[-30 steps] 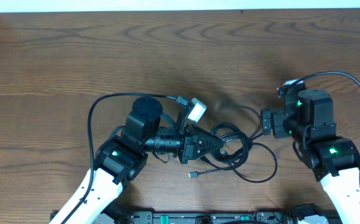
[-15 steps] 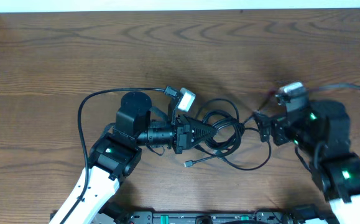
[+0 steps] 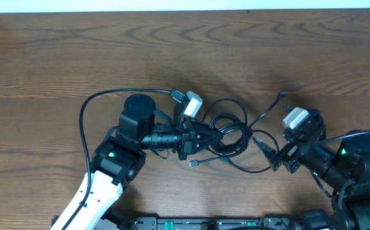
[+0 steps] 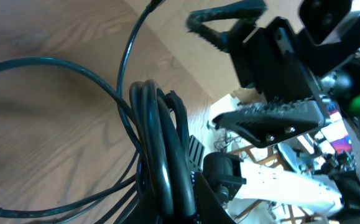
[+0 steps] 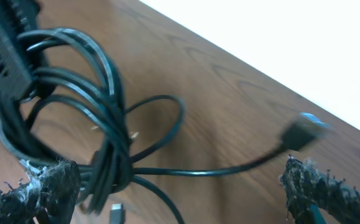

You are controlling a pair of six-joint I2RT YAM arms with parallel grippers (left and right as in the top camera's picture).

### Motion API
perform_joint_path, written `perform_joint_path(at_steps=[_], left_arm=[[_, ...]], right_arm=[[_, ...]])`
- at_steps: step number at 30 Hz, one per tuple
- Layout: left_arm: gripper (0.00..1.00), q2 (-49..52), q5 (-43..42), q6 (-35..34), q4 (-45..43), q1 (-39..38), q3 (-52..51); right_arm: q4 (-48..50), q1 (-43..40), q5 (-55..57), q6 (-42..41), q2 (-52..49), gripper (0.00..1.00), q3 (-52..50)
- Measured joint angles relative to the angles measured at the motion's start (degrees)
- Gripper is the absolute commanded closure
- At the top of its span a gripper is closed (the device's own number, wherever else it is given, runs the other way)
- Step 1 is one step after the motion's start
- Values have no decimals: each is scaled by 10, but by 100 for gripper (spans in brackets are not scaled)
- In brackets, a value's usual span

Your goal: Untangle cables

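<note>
The left fingers (image 3: 207,135) are pinching the cables (image 4: 158,143) mid-tabletop (image 3: 172,51), while the right fingers (image 5: 49,190) are gaping wide just right of them. Probably best: closing on one loose outer loop, then drawing rightwards slowly.

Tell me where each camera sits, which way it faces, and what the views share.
Overhead: above the table, looking straight down; left arm and right arm show, left gripper shut on the cables.
Left wrist: on the left arm, looking past the cables at the open right gripper; own fingers hardly visible.
Right wrist: on the right arm, facing the cables; own fingertips in the bottom corners.
Shared: all three show the cables.
</note>
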State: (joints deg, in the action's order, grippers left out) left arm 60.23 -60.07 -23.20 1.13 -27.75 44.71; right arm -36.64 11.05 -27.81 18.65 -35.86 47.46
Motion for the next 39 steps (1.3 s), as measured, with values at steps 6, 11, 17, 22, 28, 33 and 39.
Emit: perform_joint_path(at_steps=[6,11,17,22,28,33,39], left_arm=[[93,0,-18,25,-6,0,0],[93,0,-30,34,-19,0,0],[92,0,-83,44,-82,0,0],[93,0,-115,52,-91,0,0],[93,0,-133,68,-91,0,0],[92,0,-154,92,-91,0,0],[93,0,-180,116,-91,0,0]], right_arm=[[-1,0,-58,26,0,1,0],[-5,0,-103,40,0,1,0],[-18,0,-126,65,-1,9,0],[-17,0,-137,90,-1,16,0],[-3,0,-160,131,-1,36,0],[26,0,-187,152,-1,39,0],[33,0,-253,190,-1,41,0]])
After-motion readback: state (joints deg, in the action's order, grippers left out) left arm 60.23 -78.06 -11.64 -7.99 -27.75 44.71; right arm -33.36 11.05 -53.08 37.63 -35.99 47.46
